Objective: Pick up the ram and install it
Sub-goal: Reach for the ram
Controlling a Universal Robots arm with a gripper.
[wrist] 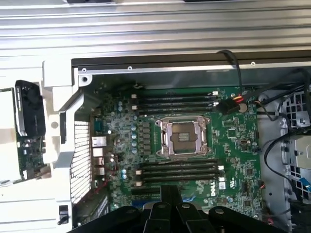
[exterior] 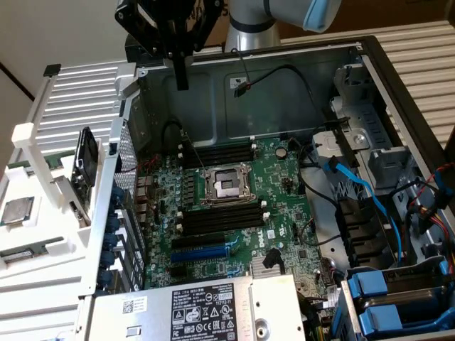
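The ram [exterior: 25, 253] is a long narrow stick lying in the white holder [exterior: 43, 284] at the exterior view's left, outside the computer case. My gripper [exterior: 183, 79] hangs high over the back wall of the open case, far from the ram, its black fingers pressed together with nothing between them. In the wrist view the gripper [wrist: 170, 196] looks down on the green motherboard [wrist: 233, 145]. Black memory slots [exterior: 217, 153] run in two banks on either side of the processor socket [exterior: 224, 186]; the wrist view shows these slots [wrist: 177, 170] too.
A square silver processor chip [exterior: 15, 212] and a fan card [exterior: 85, 167] also sit in the white holder. Blue and black cables [exterior: 355, 185] and drive bays [exterior: 398, 305] crowd the case at the exterior view's right. A power supply [exterior: 199, 312] lies at the front.
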